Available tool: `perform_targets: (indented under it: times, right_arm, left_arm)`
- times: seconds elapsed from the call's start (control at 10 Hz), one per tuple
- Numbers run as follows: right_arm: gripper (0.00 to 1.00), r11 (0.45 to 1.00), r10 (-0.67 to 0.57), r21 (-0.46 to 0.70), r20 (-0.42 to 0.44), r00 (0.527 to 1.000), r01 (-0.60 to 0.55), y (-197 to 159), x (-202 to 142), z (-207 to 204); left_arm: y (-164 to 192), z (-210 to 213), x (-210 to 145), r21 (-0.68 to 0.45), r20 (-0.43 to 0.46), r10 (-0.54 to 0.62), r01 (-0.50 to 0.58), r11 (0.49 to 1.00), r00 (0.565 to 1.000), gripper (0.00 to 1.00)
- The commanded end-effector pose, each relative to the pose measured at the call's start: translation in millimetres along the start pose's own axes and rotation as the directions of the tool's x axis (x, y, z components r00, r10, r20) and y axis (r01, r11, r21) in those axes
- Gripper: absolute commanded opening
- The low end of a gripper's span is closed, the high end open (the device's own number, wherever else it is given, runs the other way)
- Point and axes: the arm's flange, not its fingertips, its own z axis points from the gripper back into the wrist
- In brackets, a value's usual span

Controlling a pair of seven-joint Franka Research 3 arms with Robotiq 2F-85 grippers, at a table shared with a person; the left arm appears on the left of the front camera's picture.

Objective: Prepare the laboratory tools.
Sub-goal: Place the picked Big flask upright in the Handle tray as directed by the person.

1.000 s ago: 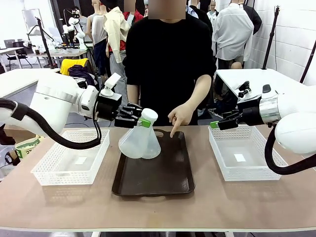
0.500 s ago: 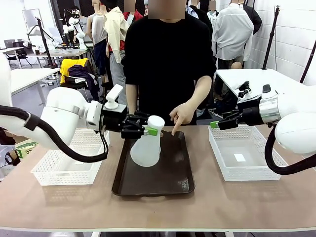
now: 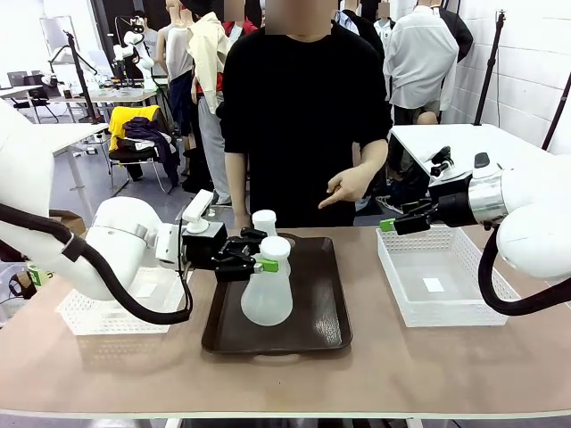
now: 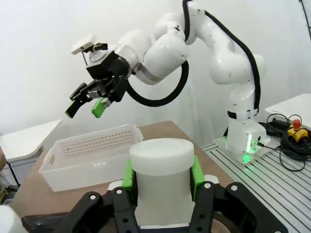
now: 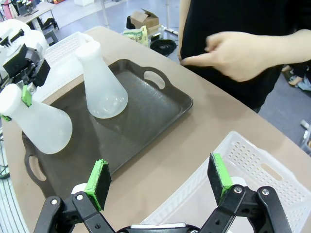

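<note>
Two frosted-white conical flasks are over the dark brown tray (image 3: 317,332). My left gripper (image 3: 261,264) is shut on the neck of the nearer flask (image 3: 267,297), whose base is at the tray floor; I cannot tell if it touches. In the left wrist view that neck (image 4: 163,170) sits between the green pads (image 4: 127,174). The other flask (image 3: 264,220) stands free behind it. The right wrist view shows the held flask (image 5: 38,125), the free flask (image 5: 103,85) and the tray (image 5: 150,109). My right gripper (image 3: 389,225) hangs open above the right basket, fingers (image 5: 97,177) wide apart.
A white mesh basket (image 3: 439,312) stands right of the tray, another (image 3: 94,316) left of it behind my left arm. The person stands at the far edge, one hand (image 3: 343,187) raised above the tray's back end. Bare tabletop lies in front of the tray.
My left gripper came down and nearer with the flask, bringing it upright at the tray's front. The person's pointing hand lifted off the tray. The right arm stayed still.
</note>
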Motion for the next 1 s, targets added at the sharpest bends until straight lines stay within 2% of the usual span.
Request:
perform_targets:
  times: [0.0, 0.2, 0.5, 0.9]
  right_arm:
    - [1.00, 1.000, -0.007, -0.001, 0.003, 1.000, 0.007, 1, 2, 3]
    - [1.00, 1.000, -0.007, -0.001, 0.003, 1.000, 0.007, 1, 2, 3]
    - [1.00, 1.000, -0.007, -0.001, 0.003, 1.000, 0.007, 1, 2, 3]
    - [1.00, 1.000, -0.007, -0.001, 0.003, 1.000, 0.007, 1, 2, 3]
  left_arm:
    - [10, 7, -5, 0.053, 0.082, -0.016, 0.011, 0.999, 0.997, 0.00]
    - [18, 15, -21, 0.073, 0.078, 0.018, -0.024, 0.997, 0.997, 0.00]
    - [23, 17, -27, 0.080, 0.081, 0.060, -0.066, 0.995, 0.995, 0.00]
    - [23, 17, -28, 0.076, 0.060, 0.059, -0.064, 0.995, 0.996, 0.77]
